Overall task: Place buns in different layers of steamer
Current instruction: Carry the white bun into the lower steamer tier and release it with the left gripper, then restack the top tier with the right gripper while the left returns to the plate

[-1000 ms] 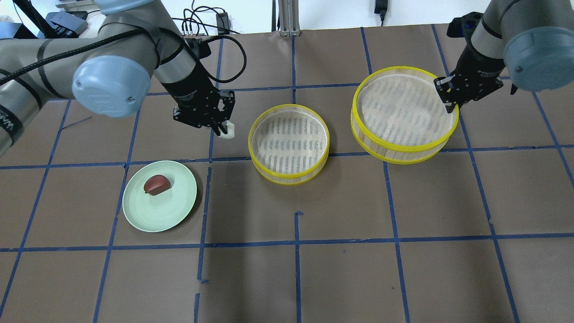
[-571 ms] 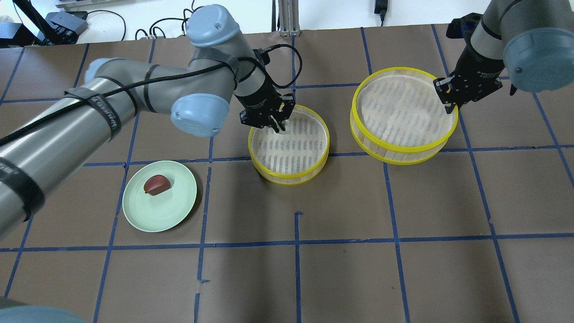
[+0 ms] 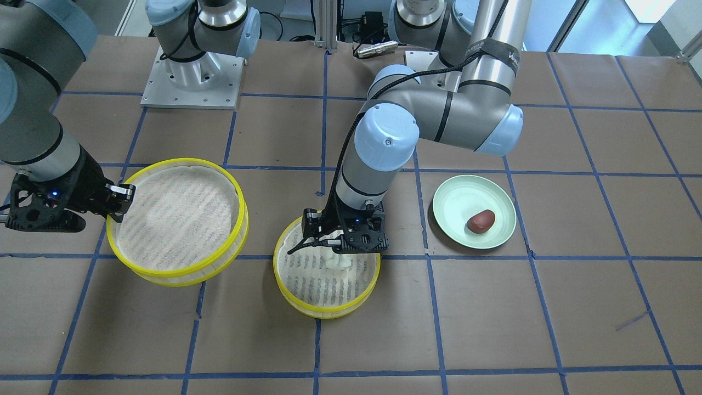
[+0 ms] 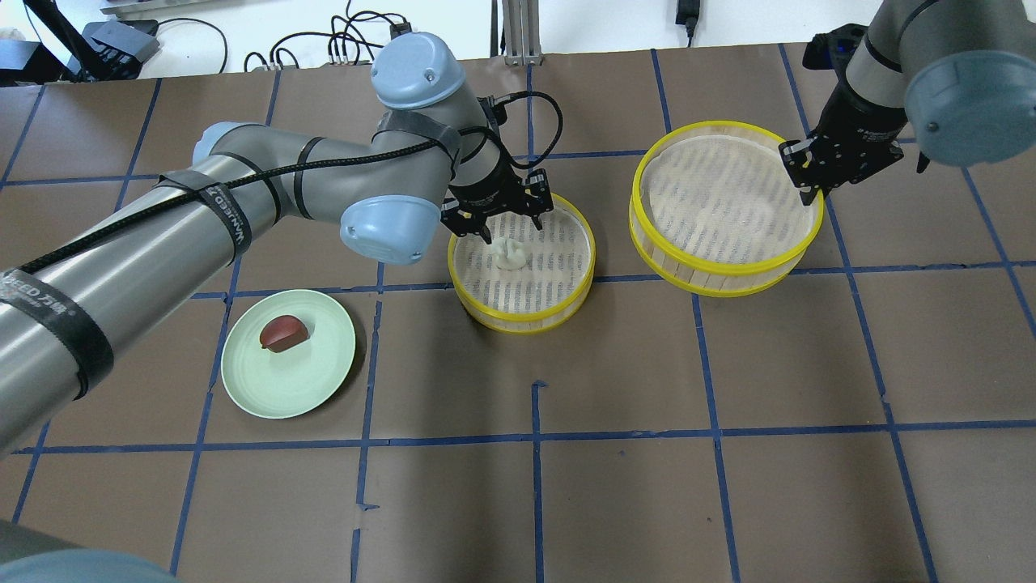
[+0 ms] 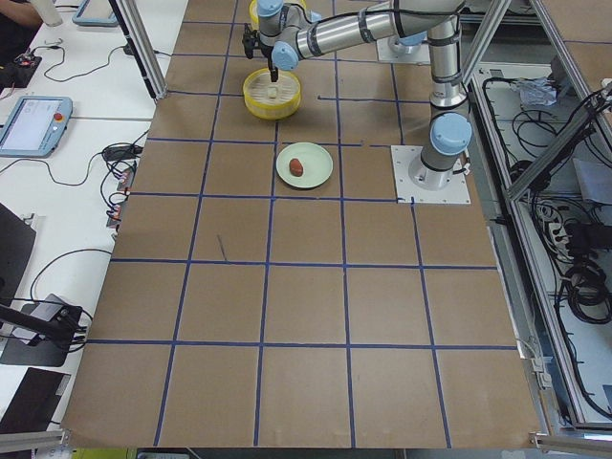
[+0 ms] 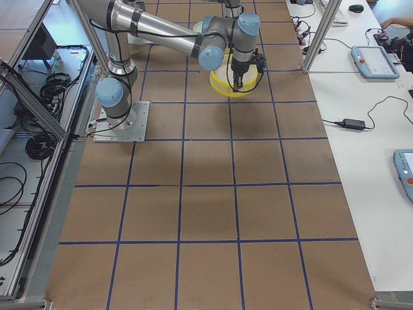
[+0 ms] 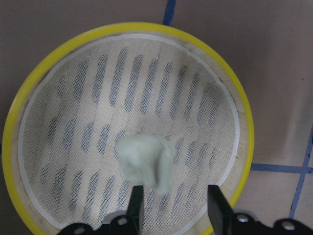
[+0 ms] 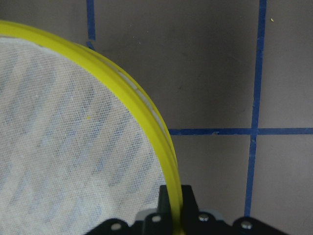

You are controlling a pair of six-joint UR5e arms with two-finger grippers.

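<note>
Two buns (image 4: 510,253) (image 4: 283,333), two steamer layers (image 4: 522,321) (image 4: 720,280) — one plate (image 4: 312,382)

Table (image 4: 615,502): brown covering, blue tape lines (image 4: 536,438) marking square grid. Pale green plate (image 4: 283,389) on table, robot's left side; round, shallow, nearly spans one grid square, rim close to tape lines. Beyond table's far edge in overhead view: black cables (image 4: 356,36) bunched on white surface, aluminium post (image 4: 515,32) upright near middle. White side bench (image 6: 361,168) along table: power brick (image 6: 353,122) with cord, teach pendant (image 6: 373,61). Same bench: second pendant (image 5: 33,124), loose cables (image 5: 124,172).
</note>
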